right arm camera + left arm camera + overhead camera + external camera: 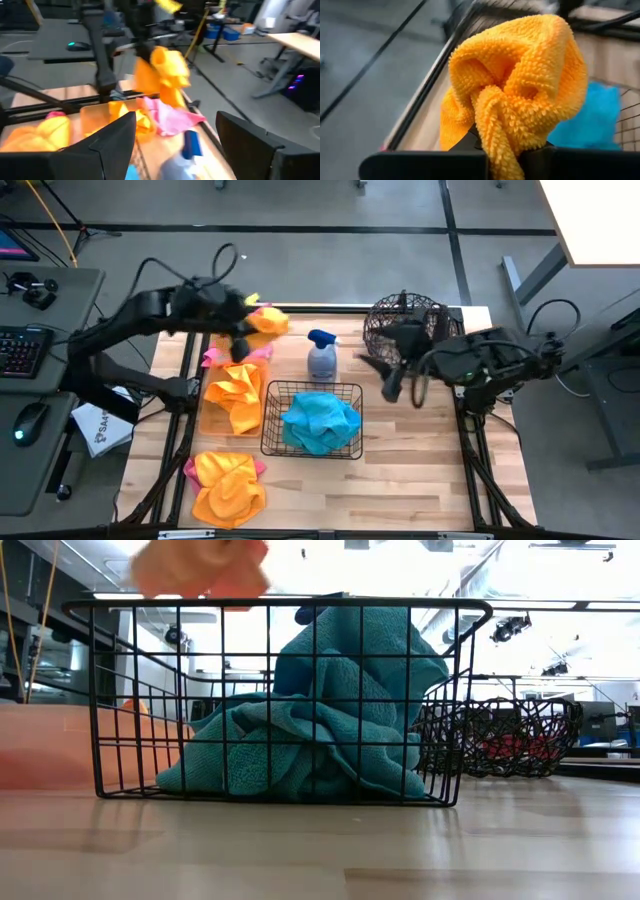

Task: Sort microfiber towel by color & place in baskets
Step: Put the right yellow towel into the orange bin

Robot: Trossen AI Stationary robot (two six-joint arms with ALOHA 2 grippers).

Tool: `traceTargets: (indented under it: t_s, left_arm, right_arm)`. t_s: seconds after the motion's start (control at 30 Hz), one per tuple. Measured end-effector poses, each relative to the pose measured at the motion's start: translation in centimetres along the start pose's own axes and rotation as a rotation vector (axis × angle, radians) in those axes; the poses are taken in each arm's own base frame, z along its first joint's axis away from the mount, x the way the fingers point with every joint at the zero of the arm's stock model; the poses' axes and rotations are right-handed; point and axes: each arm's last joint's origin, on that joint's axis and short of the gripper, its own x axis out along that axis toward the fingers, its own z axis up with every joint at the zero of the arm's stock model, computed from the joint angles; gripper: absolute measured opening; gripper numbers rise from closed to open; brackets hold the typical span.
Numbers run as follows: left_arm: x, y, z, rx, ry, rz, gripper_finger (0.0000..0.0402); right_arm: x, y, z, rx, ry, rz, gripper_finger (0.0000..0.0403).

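Observation:
My left gripper is over the table's far left part, shut on a bright orange towel. A pink towel lies below it on the table. More orange towels fill the flat orange tray. Turquoise towels lie bunched in the black wire basket. The round brown basket stands at the far right. Another orange towel lies near the table's near edge. My right gripper hangs open between the two baskets, touching nothing. My left gripper pinches the orange towel between its two fingers at a bunched fold; several layers are gathered there. The rest of the towel bulges out past the fingertips in a crumpled ball. In the right wrist view the towel hangs clear above the pink one.
A grey spray bottle with a blue trigger stands just beyond the black basket, between my two grippers. A pink corner lies beside the tray's far end. Bare wood lies open on the table's near right part.

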Motion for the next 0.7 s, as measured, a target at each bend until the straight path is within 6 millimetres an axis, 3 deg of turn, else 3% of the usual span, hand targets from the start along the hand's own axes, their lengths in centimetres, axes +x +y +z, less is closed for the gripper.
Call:
traceTargets:
  t_s: [0.2,0.47,0.7]
  left_arm:
    - [-0.7,-0.5,-4.7,-0.156,0.013,0.027,0.0001]
    - [2.9,-2.5,-10.6,-0.242,-0.024,-0.052,0.0001]
    - [5.1,-3.0,-14.4,-0.138,0.224,0.007,0.0]
  right_arm:
    - [0.3,-1.3,0.0,-0.101,0.015,-0.096,0.0272]
    - [1.6,-3.4,-0.5,-0.134,0.086,-0.154,0.0272]
    - [1.4,-4.5,-1.9,-0.067,0.217,-0.141,0.0272]
